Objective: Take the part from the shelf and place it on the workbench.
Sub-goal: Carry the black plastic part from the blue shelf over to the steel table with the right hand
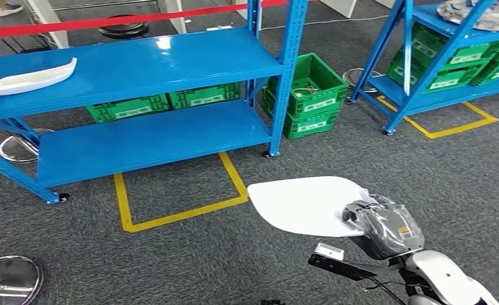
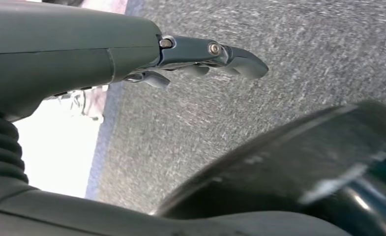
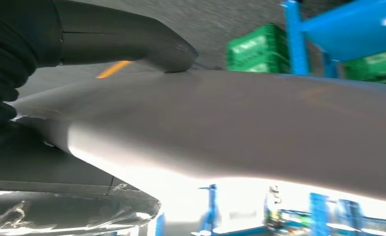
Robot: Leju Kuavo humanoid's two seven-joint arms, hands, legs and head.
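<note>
White part (image 1: 304, 204) is lying flat in the right hand (image 1: 383, 227), out over the grey carpet (image 1: 189, 254) at about five o'clock in the head view, well apart from the blue shelf (image 1: 145, 67). In the right wrist view the thumb (image 3: 146, 46) is pressing on its underside, the fingers clamping it. A second white part (image 1: 27, 77) is resting on the shelf at ten o'clock. The left hand (image 2: 200, 59) is hanging over the carpet, its fingers slightly apart and holding nothing.
</note>
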